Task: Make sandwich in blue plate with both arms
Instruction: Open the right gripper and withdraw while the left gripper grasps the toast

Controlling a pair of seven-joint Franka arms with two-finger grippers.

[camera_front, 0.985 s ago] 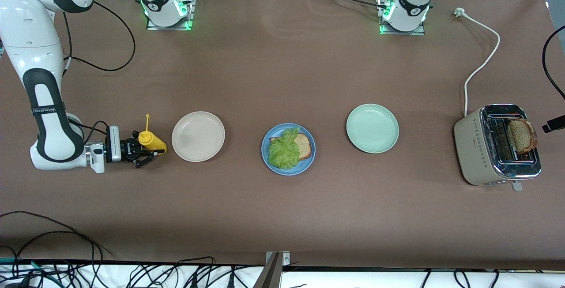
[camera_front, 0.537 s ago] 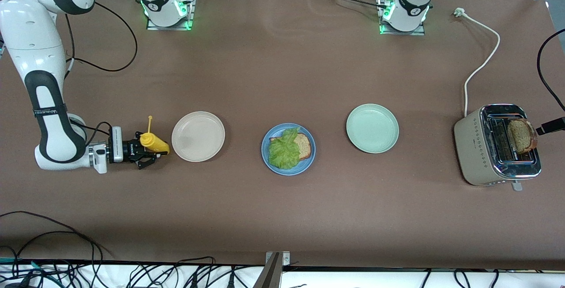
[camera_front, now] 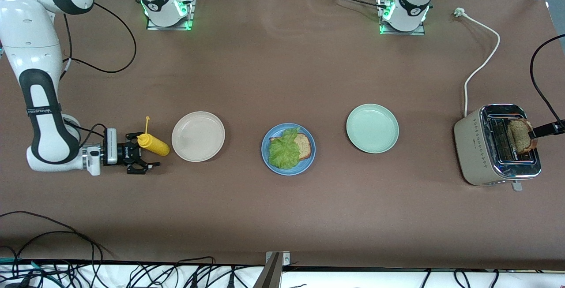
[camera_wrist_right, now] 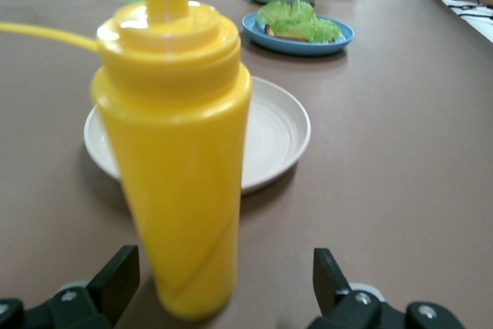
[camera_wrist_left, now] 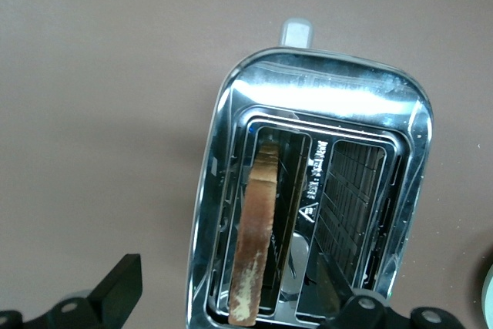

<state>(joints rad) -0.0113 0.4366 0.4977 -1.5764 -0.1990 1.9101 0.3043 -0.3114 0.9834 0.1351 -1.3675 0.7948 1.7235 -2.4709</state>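
My left hand (camera_wrist_left: 231,310) hangs directly over the toaster (camera_front: 498,144) at the left arm's end of the bench, fingers spread wide and holding nothing. The second slice of bread (camera_wrist_left: 254,233) stands on edge in one slot, straight below me between the two fingers, its long edge running along the slot. So the coming move, as I judge it, is a plain drop with one finger on each flat face. In the front view the toaster sits at about three o'clock from the blue plate (camera_front: 270,161), well apart, with the green plate (camera_front: 372,128) between them.

My right hand (camera_front: 142,155) is low at the other end, fingers wide open on either side of the upright yellow squeeze bottle (camera_wrist_right: 173,159), gripping nothing. The beige plate (camera_front: 197,136) lies just beside the bottle.

On the blue plate lies one brown slice with a ruffled lettuce leaf (camera_front: 284,149) covering most of it; no top slice yet.
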